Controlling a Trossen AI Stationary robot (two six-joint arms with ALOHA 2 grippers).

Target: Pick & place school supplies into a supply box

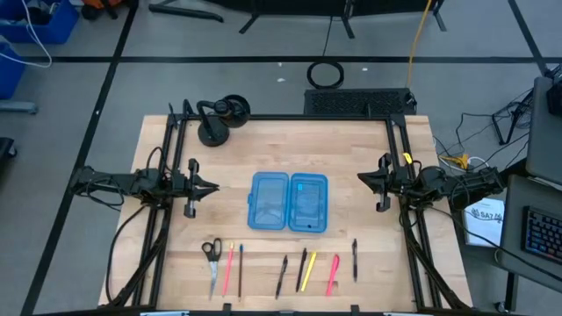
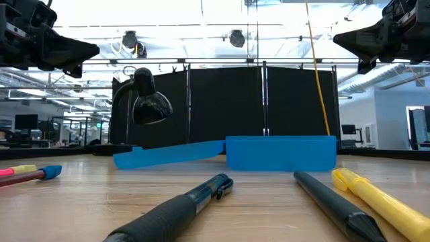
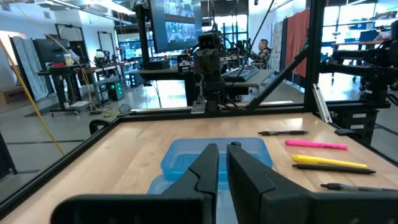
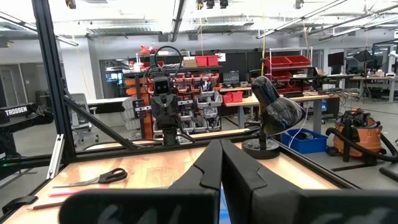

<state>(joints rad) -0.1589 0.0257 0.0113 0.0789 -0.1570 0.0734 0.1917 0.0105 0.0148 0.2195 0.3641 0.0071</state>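
Observation:
The blue supply box (image 1: 289, 202) lies open and flat at the table's middle, its two halves side by side; it also shows in the low view (image 2: 279, 153) and the left wrist view (image 3: 186, 155). The school supplies lie in a row along the near edge: black-handled scissors (image 1: 212, 254), a pink pen (image 1: 228, 268), a yellow pen (image 1: 308, 270) and several black pens (image 1: 282, 274). My left gripper (image 1: 213, 186) hovers left of the box, fingers all but together (image 3: 222, 149). My right gripper (image 1: 360, 178) hovers right of it, shut (image 4: 221, 144). Both point level at the box and hold nothing.
A black desk lamp (image 1: 219, 118) stands at the far left corner, its base on the table. A black metal frame (image 1: 399, 140) runs along the table's left, right and far edges. Bare wood lies between the box and the row of supplies.

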